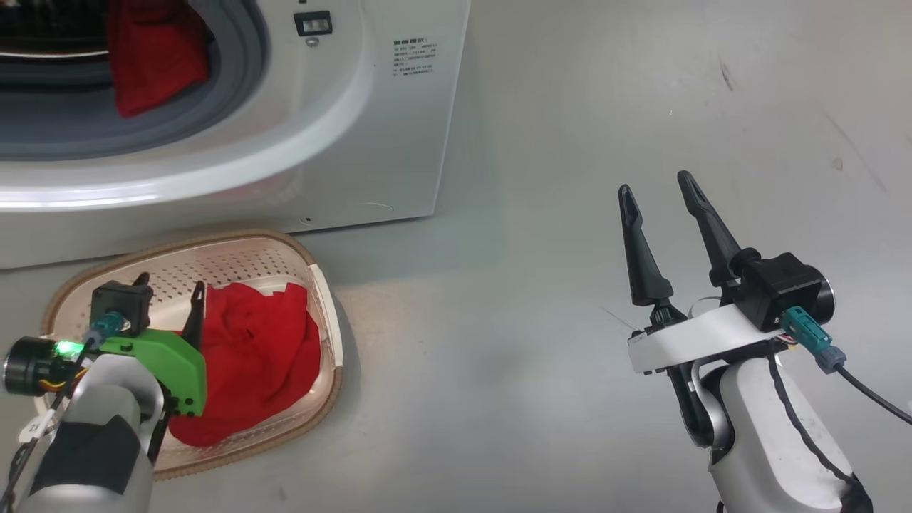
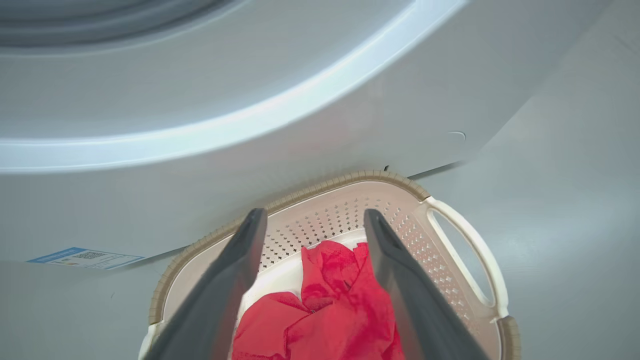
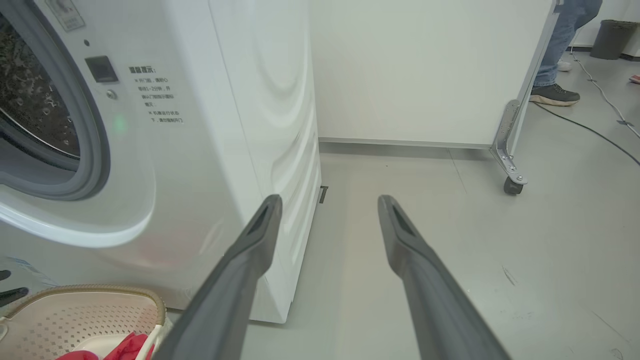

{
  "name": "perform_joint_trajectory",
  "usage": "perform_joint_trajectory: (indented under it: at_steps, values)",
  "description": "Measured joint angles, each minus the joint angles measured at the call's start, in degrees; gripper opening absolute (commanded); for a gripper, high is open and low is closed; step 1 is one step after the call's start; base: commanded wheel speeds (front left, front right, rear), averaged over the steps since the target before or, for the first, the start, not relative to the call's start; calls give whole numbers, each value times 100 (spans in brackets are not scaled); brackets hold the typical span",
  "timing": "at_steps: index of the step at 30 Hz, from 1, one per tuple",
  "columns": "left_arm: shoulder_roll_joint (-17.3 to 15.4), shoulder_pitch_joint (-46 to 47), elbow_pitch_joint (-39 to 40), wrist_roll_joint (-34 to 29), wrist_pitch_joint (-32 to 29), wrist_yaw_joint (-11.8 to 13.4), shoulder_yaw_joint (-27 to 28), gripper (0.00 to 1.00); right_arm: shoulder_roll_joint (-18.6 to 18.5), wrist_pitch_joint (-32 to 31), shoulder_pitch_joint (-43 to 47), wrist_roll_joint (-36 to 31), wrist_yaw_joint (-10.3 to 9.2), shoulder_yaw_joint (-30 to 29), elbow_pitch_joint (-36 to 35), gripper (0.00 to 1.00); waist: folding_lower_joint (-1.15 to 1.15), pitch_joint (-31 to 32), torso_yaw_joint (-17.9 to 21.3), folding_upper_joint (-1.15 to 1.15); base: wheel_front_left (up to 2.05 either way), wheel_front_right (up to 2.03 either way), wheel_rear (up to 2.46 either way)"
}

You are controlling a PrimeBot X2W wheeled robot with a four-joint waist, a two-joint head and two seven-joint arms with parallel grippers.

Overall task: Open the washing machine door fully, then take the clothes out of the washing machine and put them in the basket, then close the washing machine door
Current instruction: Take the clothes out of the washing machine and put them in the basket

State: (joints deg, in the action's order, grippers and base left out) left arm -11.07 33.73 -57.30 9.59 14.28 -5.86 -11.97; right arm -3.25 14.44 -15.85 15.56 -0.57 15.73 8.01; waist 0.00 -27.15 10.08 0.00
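- The washing machine (image 1: 399,142) is cut off by the head view's top and left edges.
- The basket (image 1: 235,242) is partly hidden behind the left gripper (image 1: 171,283).
- The printed text (image 1: 415,58) is too small to be read.
- A person (image 3: 552,75) is cut off above the lower leg.

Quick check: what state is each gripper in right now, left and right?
Left gripper: open, holding nothing, over the red garment in the basket.
Right gripper: open, empty.

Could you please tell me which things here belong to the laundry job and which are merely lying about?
Job: washing machine, red garment in its drum opening, basket, red garment in the basket, open left gripper above it.
Lying about: wheeled white panel, floor cable, dark bin, a person's shoe.
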Motion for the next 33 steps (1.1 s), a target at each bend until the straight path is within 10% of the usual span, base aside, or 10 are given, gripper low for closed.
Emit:
perform_joint_trajectory:
  at_steps: [33]
  values:
    - [510, -1761, 2580, 356, 16, 64, 628, 100, 13, 0, 1004, 208, 253, -180, 424, 100, 0, 2043, -783, 0, 0, 0, 0]
